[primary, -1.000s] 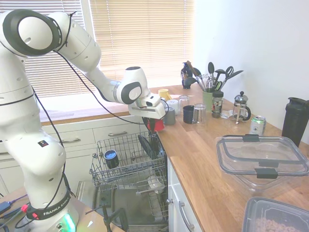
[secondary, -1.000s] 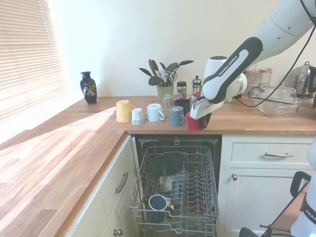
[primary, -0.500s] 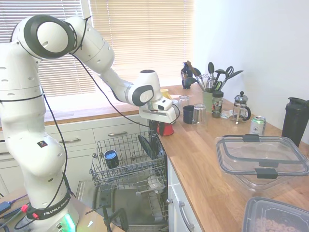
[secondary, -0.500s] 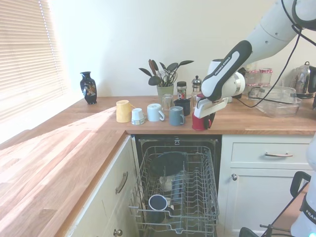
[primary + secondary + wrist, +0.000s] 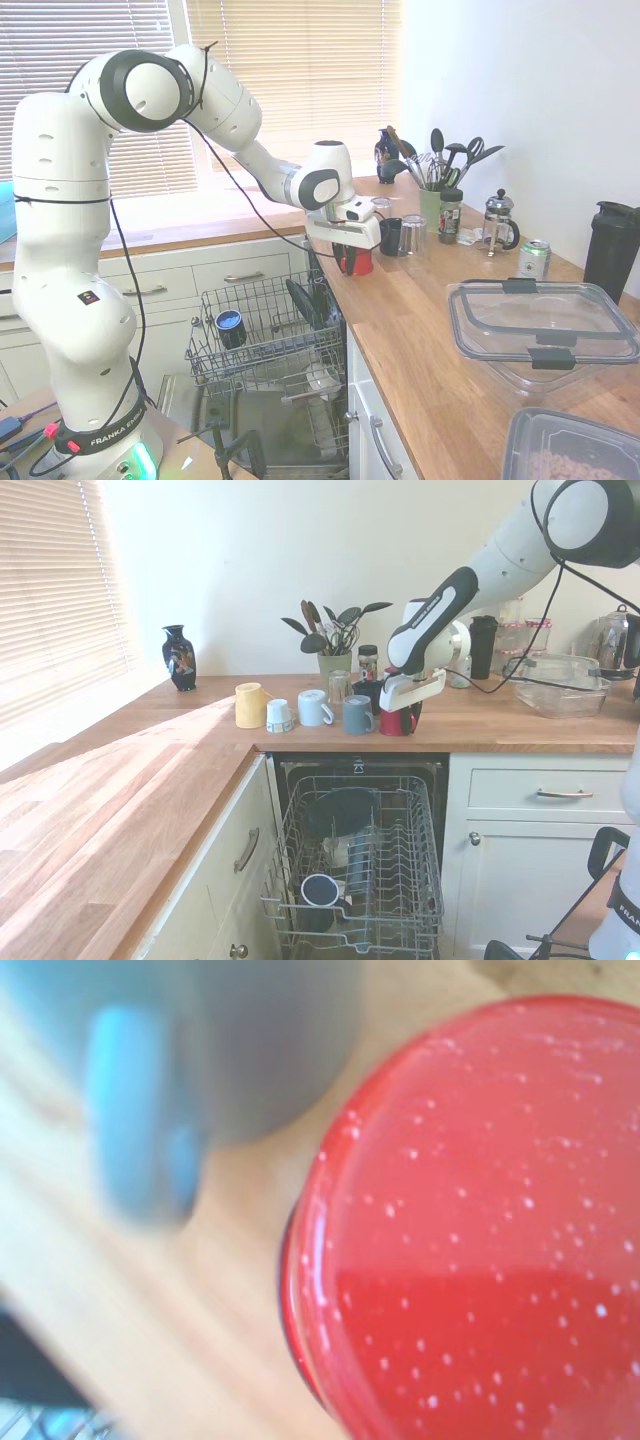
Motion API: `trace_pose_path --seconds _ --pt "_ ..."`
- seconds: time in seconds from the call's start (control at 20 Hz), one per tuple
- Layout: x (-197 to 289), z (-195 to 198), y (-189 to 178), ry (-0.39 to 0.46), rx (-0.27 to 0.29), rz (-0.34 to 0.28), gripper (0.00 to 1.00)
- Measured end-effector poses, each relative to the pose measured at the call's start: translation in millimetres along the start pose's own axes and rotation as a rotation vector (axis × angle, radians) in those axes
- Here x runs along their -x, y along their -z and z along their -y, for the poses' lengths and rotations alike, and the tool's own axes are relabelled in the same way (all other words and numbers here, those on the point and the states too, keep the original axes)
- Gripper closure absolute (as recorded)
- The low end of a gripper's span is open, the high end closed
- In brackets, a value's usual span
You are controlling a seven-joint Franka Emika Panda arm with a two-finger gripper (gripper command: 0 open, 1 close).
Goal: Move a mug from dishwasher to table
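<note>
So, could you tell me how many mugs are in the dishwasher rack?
1: a dark mug with a blue inside, in a front corner of the rack. Dishes further back may hide more. The red mug is at the table's edge, in the gripper.

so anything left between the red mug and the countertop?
Nothing visible. The gripper has the mug at the countertop near its front edge, right beside the grey-blue mug.
</note>
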State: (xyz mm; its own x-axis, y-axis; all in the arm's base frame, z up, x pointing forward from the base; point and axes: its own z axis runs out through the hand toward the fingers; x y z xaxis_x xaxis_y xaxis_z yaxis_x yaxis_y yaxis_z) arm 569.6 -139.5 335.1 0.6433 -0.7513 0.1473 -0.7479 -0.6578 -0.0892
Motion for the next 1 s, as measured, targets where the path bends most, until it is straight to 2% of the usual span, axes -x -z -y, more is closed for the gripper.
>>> trace_pose_path --seconds 0.2,0.55,0.8,1.0 --pt "-9 1 0 -0.034 0.010 0.032 0.00" --pt "-5 6 0 -0.036 0.017 0.035 0.00" --pt "5 13 1 -0.031 0.023 0.014 0.00" --pt "21 2 20 -0.045 0.023 -0.040 0.00"
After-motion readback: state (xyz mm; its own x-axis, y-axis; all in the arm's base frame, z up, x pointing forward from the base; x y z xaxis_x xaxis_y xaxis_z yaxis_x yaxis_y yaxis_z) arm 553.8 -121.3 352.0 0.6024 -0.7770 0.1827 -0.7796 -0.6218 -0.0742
